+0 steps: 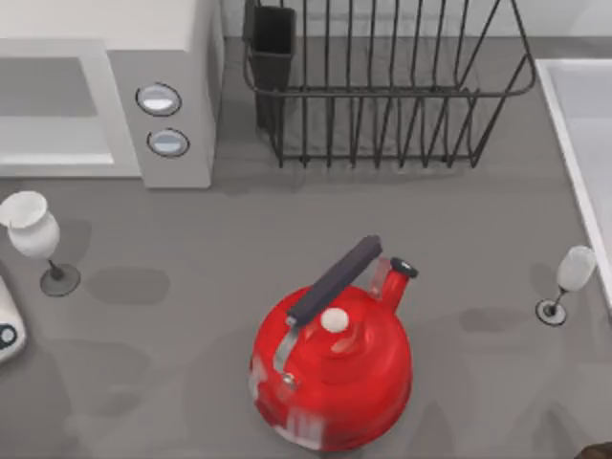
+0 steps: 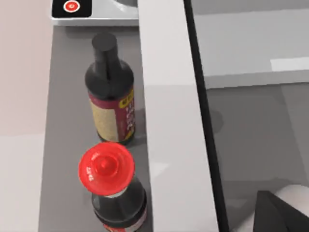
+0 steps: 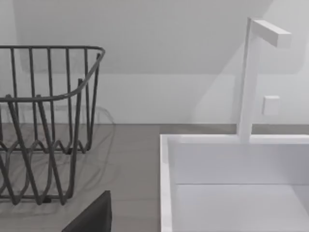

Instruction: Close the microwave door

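The microwave (image 1: pixel 177 57) stands at the table's back left, white with a grey front strip and two round dials (image 1: pixel 159 98). Its wide cavity (image 1: pixel 48 100) lies open to view. In the left wrist view the microwave door (image 2: pixel 174 121) is a thin white slab with a dark edge, standing swung out, with grey surfaces of the cavity on its far side. A dark part of my left gripper (image 2: pixel 277 215) shows close beside the door's dark-edged side. A dark part of my right gripper (image 3: pixel 91 217) shows near the dish rack and the sink.
A red kettle (image 1: pixel 335 359) sits at the front middle, with wine glasses at left (image 1: pixel 33 234) and right (image 1: pixel 571 277). A black wire dish rack (image 1: pixel 382 86) is at the back and a white sink (image 3: pixel 236 188) at right. Two bottles (image 2: pixel 110 96) and a scale (image 2: pixel 94 12) stand beside the door.
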Controlling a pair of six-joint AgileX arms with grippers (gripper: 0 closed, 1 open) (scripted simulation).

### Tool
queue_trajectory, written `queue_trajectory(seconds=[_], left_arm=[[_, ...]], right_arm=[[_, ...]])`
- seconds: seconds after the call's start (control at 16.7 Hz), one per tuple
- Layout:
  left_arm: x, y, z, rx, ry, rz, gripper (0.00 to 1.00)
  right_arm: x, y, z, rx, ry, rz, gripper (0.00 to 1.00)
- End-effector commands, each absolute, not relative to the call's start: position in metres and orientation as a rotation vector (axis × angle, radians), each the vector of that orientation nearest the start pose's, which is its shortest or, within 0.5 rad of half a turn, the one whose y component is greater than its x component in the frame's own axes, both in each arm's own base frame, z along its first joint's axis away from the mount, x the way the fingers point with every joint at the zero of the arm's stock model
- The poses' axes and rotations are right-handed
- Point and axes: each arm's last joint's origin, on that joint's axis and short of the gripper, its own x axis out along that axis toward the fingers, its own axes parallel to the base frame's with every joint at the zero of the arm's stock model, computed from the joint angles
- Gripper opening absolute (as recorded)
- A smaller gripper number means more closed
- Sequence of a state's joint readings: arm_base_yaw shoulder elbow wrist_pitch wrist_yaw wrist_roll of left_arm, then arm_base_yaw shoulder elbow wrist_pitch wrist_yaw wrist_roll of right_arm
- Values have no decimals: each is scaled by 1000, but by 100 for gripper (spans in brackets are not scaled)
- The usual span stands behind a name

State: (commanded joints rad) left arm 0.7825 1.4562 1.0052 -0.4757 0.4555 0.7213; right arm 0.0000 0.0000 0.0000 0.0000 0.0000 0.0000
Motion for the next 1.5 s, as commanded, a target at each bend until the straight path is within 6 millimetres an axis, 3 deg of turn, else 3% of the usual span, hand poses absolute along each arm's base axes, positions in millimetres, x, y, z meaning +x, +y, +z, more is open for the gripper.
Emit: queue_trajectory(seconds=[0.18,0.3,0.48,0.78,0.96,1.32,1.5], left_arm=[[208,256,234,45,816,-2,0],[198,276,239,16,801,-11,0],[193,284,244,8,785,-19,0],[195,280,248,5,766,-31,0],[196,283,227,0,774,-31,0],[195,286,157,17,777,-16,0],[193,284,144,8,785,-19,0]], right_arm=[[106,-1,160,0,0,0,100],[106,-1,160,0,0,0,100],[106,-1,160,0,0,0,100],[106,-1,160,0,0,0,100],[106,-1,160,0,0,0,100],[106,-1,160,0,0,0,100],[106,-1,160,0,0,0,100]])
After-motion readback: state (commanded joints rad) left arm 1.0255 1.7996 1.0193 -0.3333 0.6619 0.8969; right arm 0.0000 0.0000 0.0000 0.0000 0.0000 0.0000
